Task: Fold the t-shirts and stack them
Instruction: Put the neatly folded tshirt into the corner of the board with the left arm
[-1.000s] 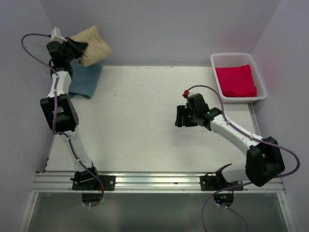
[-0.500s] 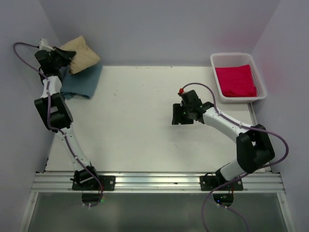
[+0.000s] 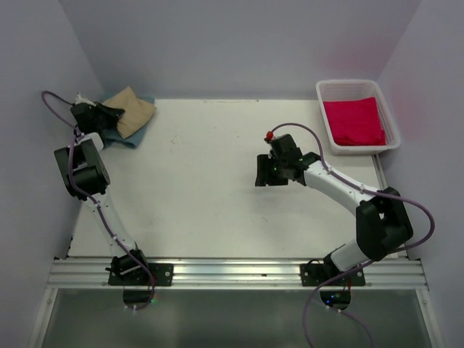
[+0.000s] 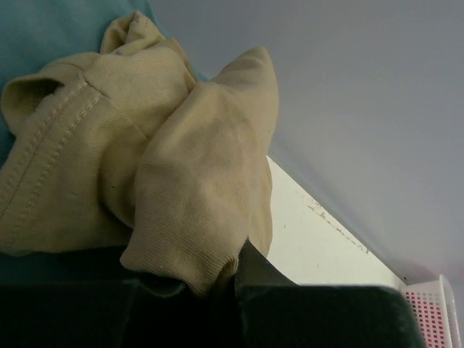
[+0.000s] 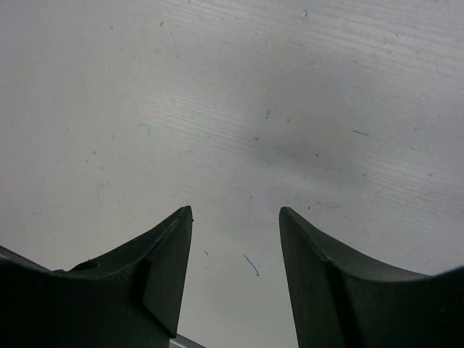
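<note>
A folded tan t-shirt point(image 3: 132, 111) lies on top of a teal-blue t-shirt point(image 3: 117, 135) at the table's far left corner. My left gripper point(image 3: 110, 114) is shut on the tan t-shirt's near edge. From the left wrist, the tan t-shirt point(image 4: 181, 167) bunches out of the left gripper point(image 4: 230, 270) over the teal-blue t-shirt point(image 4: 51, 29). A red-pink t-shirt point(image 3: 354, 120) lies folded in the white basket point(image 3: 394, 119) at the far right. My right gripper point(image 3: 264, 172) hovers open over bare table; in its wrist view the right gripper point(image 5: 235, 212) holds nothing.
The white table point(image 3: 217, 181) runs between grey walls on the left, back and right. The basket's corner point(image 4: 431, 308) shows in the left wrist view. A metal rail point(image 3: 232, 272) carries both arm bases at the near edge.
My left gripper has come down from above the back left corner, bringing the tan t-shirt onto the teal-blue one. My right gripper has shifted slightly left.
</note>
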Tool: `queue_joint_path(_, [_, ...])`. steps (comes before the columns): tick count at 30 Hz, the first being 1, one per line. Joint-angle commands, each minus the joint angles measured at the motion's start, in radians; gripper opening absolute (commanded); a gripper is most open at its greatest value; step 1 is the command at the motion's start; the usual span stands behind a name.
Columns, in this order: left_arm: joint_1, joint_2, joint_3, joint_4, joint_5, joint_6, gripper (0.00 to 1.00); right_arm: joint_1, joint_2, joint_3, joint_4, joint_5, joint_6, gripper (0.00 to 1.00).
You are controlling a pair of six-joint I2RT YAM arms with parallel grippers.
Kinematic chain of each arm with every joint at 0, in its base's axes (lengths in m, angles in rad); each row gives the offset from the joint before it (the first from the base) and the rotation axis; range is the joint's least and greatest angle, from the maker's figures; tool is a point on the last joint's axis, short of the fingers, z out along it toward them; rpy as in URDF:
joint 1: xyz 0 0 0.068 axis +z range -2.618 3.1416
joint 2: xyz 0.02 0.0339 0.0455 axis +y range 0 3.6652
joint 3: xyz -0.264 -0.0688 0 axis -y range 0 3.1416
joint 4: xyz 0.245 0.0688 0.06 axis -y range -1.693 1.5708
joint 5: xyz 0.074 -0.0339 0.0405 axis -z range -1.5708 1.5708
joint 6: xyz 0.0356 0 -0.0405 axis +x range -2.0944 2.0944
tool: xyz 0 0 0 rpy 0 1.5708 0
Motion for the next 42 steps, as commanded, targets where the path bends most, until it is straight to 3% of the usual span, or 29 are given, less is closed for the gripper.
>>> queue_joint_path(1, [-0.006, -0.1, -0.034, 0.067, -0.071, -0.04, 0.0, 0.004, -0.061, 0.017, -0.006, -0.027, 0.009, 0.55])
queue_joint_path(9, [-0.007, -0.18, 0.07, 0.142, -0.101, -0.094, 0.0, 0.004, -0.104, -0.009, -0.014, -0.016, -0.001, 0.55])
queue_joint_path(13, [-0.006, -0.253, 0.159, 0.15, -0.17, -0.037, 0.0, 0.002, -0.122, -0.017, -0.019, -0.007, -0.006, 0.55])
queue_joint_path(18, [-0.007, -0.249, 0.161, 0.184, -0.224, 0.047, 0.0, 0.002, -0.127, -0.014, -0.026, -0.008, -0.014, 0.55])
queue_joint_path(27, [-0.032, -0.152, -0.169, 0.303, -0.255, 0.007, 0.0, 0.004, -0.124, -0.009, -0.017, -0.034, -0.003, 0.55])
queue_joint_path(33, [-0.064, -0.065, -0.29, 0.34, -0.281, -0.081, 0.0, 0.004, -0.154, -0.021, -0.022, -0.042, -0.001, 0.54])
queue_joint_path(42, [-0.079, -0.134, -0.45, 0.428, -0.313, -0.236, 0.0, 0.002, -0.208, -0.06, -0.02, -0.038, -0.003, 0.54])
